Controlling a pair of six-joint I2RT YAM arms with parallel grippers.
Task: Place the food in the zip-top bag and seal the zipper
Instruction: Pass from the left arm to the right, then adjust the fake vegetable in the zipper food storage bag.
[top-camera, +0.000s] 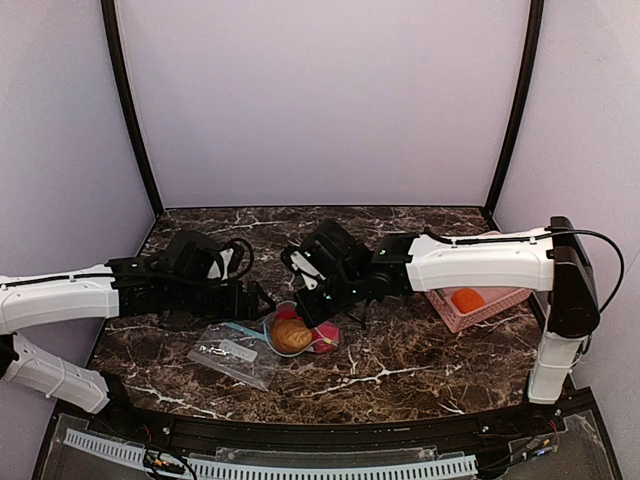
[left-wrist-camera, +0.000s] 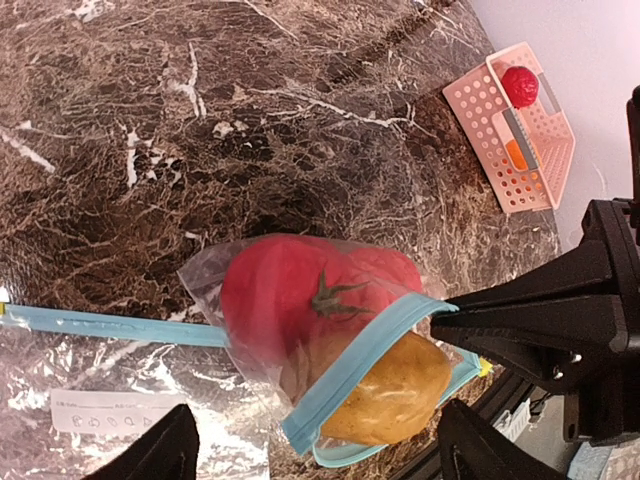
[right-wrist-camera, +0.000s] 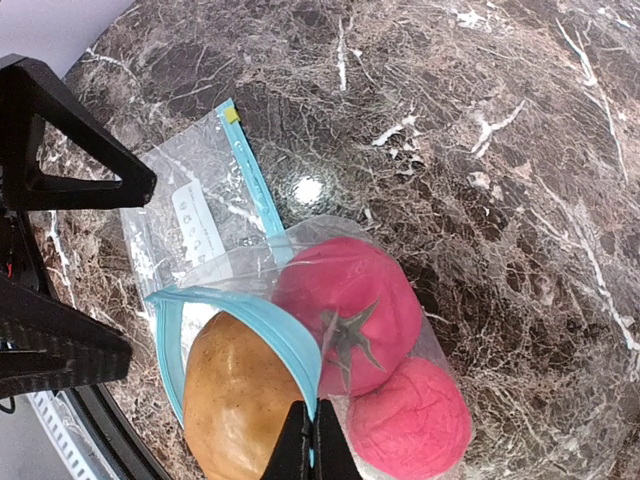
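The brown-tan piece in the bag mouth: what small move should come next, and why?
Probably the open left fingers should nudge the brown-tan piece deeper into the bag. It sits only partly through the mouth, across the zipper, while the shut right fingers pinch the zipper rim. Two red pieces lie inside.

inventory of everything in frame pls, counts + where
bag: 2, clear, on the table in front of the arms, one with food in it, mouth open, the other empty and flat with white label
zipper: 2, teal, one along the food bag's mouth, unsealed, one along the empty bag
red food: 3, red, two inside the food bag, one in the basket
brown food: 1, brown-tan, sitting in the food bag's mouth
orange food: 1, orange, in the basket
basket: 1, pink, right side of the table
table: 1, dark marble
left gripper: 1, black, open, over the food bag's left side
right gripper: 1, black, shut on the zipper beside the brown food
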